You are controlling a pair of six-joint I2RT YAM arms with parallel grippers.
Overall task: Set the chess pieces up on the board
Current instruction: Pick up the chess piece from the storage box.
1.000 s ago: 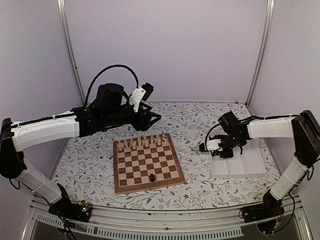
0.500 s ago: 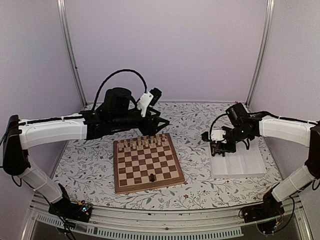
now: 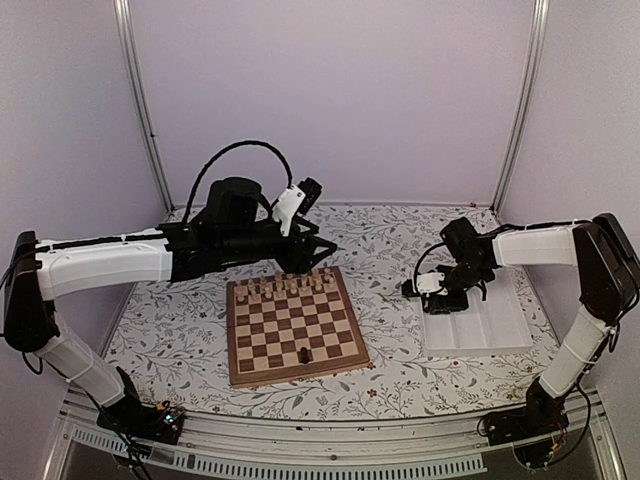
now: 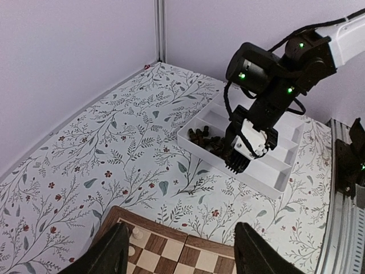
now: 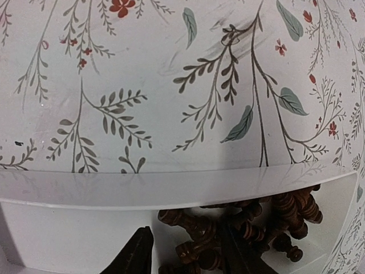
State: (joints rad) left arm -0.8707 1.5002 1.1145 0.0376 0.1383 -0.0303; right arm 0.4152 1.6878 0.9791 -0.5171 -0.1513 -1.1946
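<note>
Right hand (image 5: 185, 234) open, fingers dipped into the chess pieces (image 5: 285, 214) in the tray's (image 5: 114, 185) far-left corner; left hand (image 4: 182, 228) wide open, empty, over the board's (image 3: 270, 340) far edge.

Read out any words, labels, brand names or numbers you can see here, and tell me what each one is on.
No text can be read in any view.
Board, tray, cloth, left arm, right arm: no lettering or labels show.
The green dots on the right arm are lights, not signs.
</note>
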